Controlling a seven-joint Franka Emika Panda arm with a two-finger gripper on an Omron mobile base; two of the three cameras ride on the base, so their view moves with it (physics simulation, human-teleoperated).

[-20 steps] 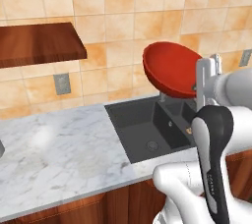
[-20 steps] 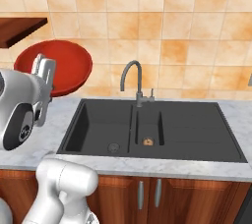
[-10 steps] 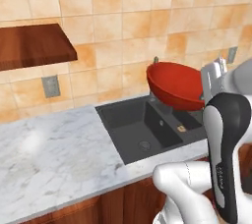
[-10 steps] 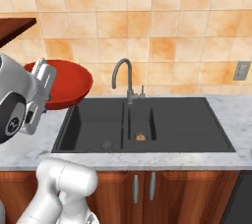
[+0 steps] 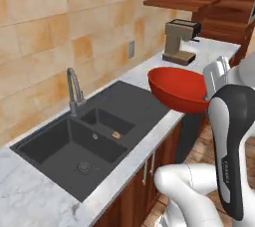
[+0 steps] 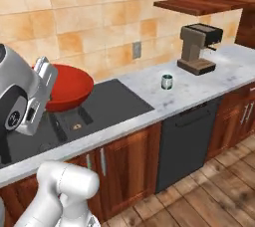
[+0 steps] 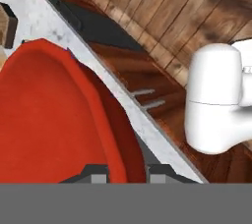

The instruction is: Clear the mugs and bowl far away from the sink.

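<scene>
The desk (image 6: 209, 84) lies open between the sink (image 5: 84, 139) and coffee machine (image 6: 198, 48). The red bowl (image 5: 178, 89) hangs over the counter's front edge at the sink, rim pinched in the narrowly parted gripper (image 7: 127, 173). One mug (image 6: 167, 81) stands mid-desk.
</scene>
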